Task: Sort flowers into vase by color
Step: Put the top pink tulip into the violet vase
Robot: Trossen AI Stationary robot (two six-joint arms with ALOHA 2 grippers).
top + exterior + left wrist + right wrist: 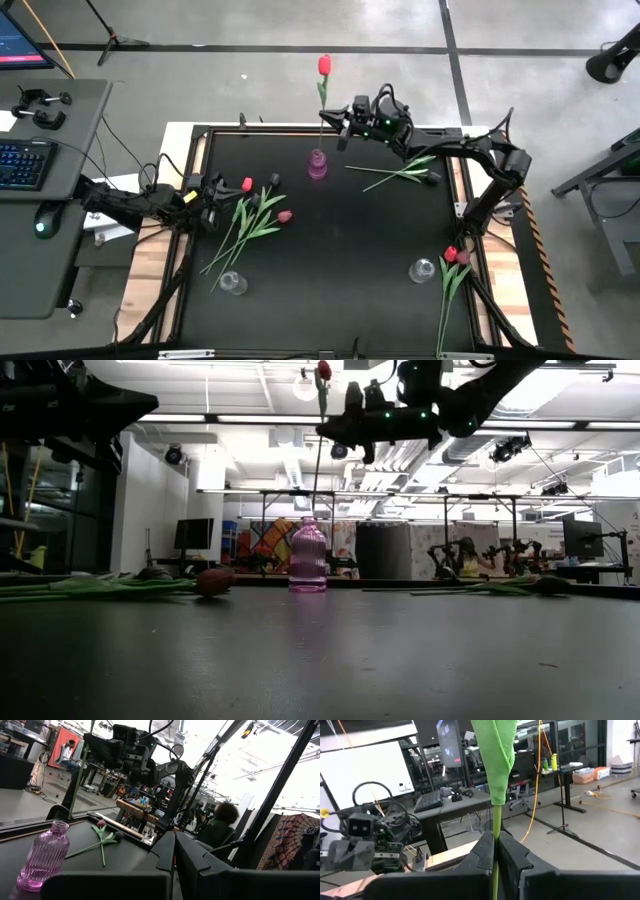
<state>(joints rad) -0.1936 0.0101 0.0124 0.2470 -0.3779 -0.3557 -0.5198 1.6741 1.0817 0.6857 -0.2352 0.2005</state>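
Note:
My right gripper [337, 124] is shut on a red tulip [324, 66] and holds it upright over the pink ribbed vase [318, 165] at the table's far middle. In the low view the red head [323, 371] is high above the vase [308, 557], and the thin stem runs down toward its mouth. My left gripper [214, 192] waits shut at the table's left side, beside a heap of tulips [250, 215] lying flat with red, dark and pink heads. Two more tulips [400, 172] lie to the right of the vase. My right gripper pinches the tulip's green stem [495, 851] between its two fingers, just below a folded leaf [495, 750]. The fingers come level from the table's right and lie across the stem. The tulip is upright and lifted clear of the table; whether its lower end is inside the vase I cannot tell.
Two clear glass vases stand near the table's near edge, one to the left [232, 283] and one to the right [422, 269]. Beside the right one lies a red tulip [451, 257], its stem running toward the near edge. A raised frame [190, 150] borders the black table.

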